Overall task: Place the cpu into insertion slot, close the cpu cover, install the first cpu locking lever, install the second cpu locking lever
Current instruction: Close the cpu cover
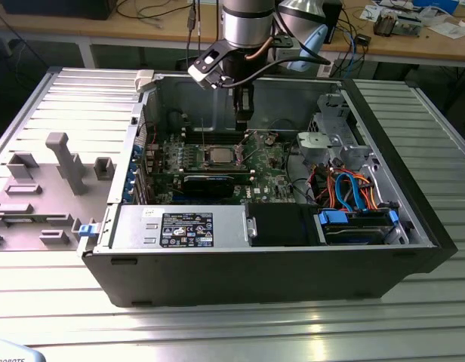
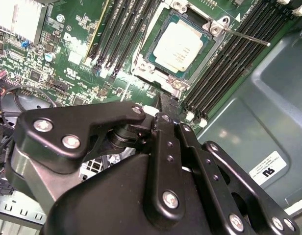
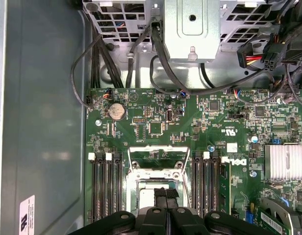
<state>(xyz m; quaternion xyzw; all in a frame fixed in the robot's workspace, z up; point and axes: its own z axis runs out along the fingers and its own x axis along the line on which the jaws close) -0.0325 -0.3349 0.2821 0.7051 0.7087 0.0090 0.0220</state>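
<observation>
Fingers of the gripper are together, with nothing visible between them. The gripper hangs inside the open computer case, just above the socket on the green motherboard.

The cpu lies flat in the socket, its dull silver-grey square top facing up. The cpu cover, a thin silvery frame, sits at the socket edge toward the drive cage. In the first wrist view, green board shows through its window, so it is not down over the cpu. One locking lever, a thin bare metal rod, juts out from the socket across the memory slots.

Surrounding parts:
- Long black memory slots flank the socket on both sides.
- A finned silver heatsink and a round coin cell sit on the board.
- Black cables run from the perforated sheet-metal drive cage down to the board edge.
- Orange and blue cables lie at the exterior view's right.
- A labelled grey power supply fills the near left of the case.

The case rests on a ribbed aluminium table. A grey fixture plate with upright blocks lies at the exterior view's left. A wooden bench carrying loose items stands at the far side.
</observation>
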